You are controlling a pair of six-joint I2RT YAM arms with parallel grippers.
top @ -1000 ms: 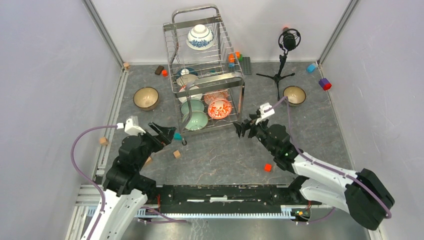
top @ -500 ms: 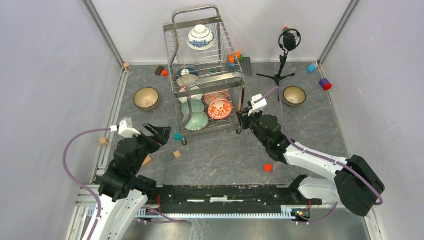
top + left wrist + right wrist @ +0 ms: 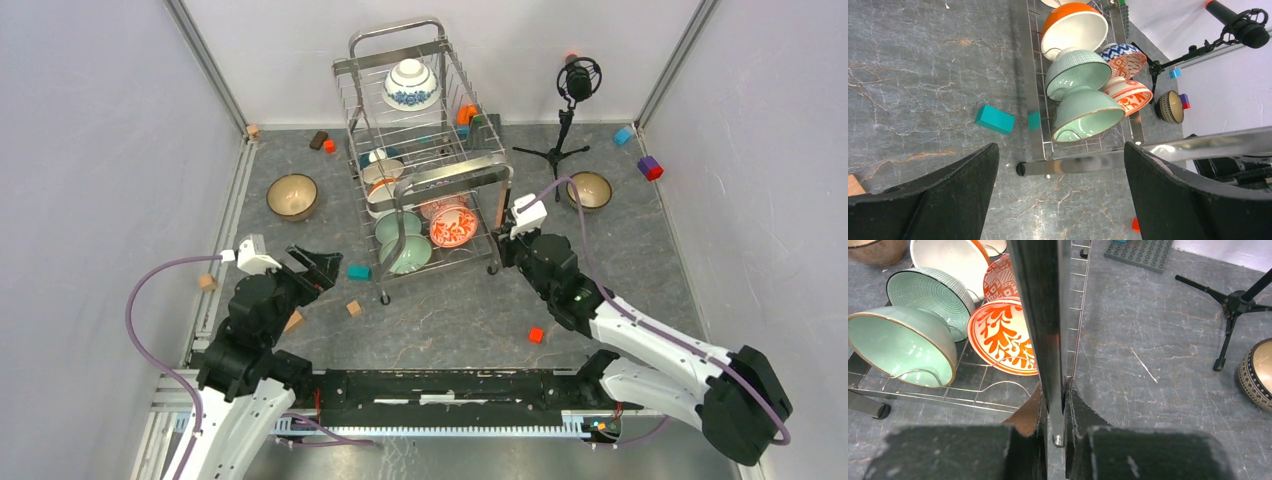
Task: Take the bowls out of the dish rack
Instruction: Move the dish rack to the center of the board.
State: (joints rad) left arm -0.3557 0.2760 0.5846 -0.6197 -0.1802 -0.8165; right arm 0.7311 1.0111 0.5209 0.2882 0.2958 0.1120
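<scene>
The steel dish rack (image 3: 455,168) stands mid-table. A blue-and-white bowl (image 3: 411,84) sits on its top tier. Below lean pale green bowls (image 3: 405,250), a red-and-white bowl (image 3: 453,226) and others. My right gripper (image 3: 503,248) is at the rack's front right corner. In the right wrist view it (image 3: 1058,415) is shut on the rack's upright post (image 3: 1040,315), beside the red-and-white bowl (image 3: 1000,337). My left gripper (image 3: 318,262) hangs open left of the rack, holding nothing. The left wrist view shows it (image 3: 1060,195) facing the rack's bottom tube (image 3: 1073,164) and a pale green bowl (image 3: 1088,112).
A brown bowl (image 3: 292,195) sits on the table at the left and another (image 3: 590,188) at the right. A black microphone tripod (image 3: 565,120) stands behind the right arm. A teal block (image 3: 358,271), a tan block (image 3: 353,308) and a red block (image 3: 536,335) lie in front.
My right gripper went from open to shut on the rack's front right post. The rack has slid and turned to the right with it. The left arm drew back slightly, then stayed still.
</scene>
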